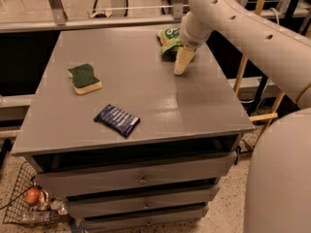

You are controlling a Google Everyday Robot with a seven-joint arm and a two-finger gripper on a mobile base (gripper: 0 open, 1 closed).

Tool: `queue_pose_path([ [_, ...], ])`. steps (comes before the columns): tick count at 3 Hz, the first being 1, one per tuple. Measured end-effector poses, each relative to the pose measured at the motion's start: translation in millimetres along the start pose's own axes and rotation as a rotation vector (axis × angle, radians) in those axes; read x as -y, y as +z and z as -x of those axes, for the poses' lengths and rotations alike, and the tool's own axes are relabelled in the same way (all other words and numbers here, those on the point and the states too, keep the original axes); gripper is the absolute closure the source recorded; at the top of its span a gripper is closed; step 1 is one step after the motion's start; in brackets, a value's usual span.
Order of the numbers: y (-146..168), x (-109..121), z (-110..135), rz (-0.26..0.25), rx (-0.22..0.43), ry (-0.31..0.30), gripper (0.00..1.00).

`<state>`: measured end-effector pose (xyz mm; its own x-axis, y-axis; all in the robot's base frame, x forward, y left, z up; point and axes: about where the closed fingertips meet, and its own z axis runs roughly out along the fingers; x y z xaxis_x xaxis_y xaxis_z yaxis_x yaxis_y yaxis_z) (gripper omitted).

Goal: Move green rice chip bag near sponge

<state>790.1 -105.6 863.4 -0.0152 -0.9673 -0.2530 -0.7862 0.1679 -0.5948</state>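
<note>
Camera view shows the step in hand as the reach for the green rice chip bag (pixel 168 35), which lies at the far right of the grey table (pixel 146 86), partly tucked behind the robot's wrist. The sponge (pixel 84 77) sits well apart from it on the left side, dark scrub layer up. To do this step well, the gripper (pixel 181 66) probably needs to come back over the middle of the bag and descend onto it squarely. A shiny, crumpled pouch is likely to slide or fold if caught only by its edge. A firm pinch across the body, then a clean lift before travelling left, looks safer than dragging it along the surface. The path to the sponge seems free as long as it runs across the middle of the table. The dark blue wrapper (pixel 116 120) lies nearer the front edge and should be left alone. Setting the bag down just beside the sponge, without nudging it, would finish the job. The gripper hangs point-down just in front of the bag, its tip close to the tabletop. Whether it is spread or pressed together I cannot tell from this angle. It appears to hold nothing, and whether it brushes the bag's near edge is unclear.
</note>
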Motion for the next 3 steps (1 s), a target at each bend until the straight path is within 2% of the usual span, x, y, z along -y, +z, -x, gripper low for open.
queue_pose_path([
  [2, -0.3, 0.8, 0.1, 0.000, 0.001, 0.001, 0.41],
  [3, 2.8, 16.2, 2.0, -0.014, 0.025, 0.013, 0.64],
])
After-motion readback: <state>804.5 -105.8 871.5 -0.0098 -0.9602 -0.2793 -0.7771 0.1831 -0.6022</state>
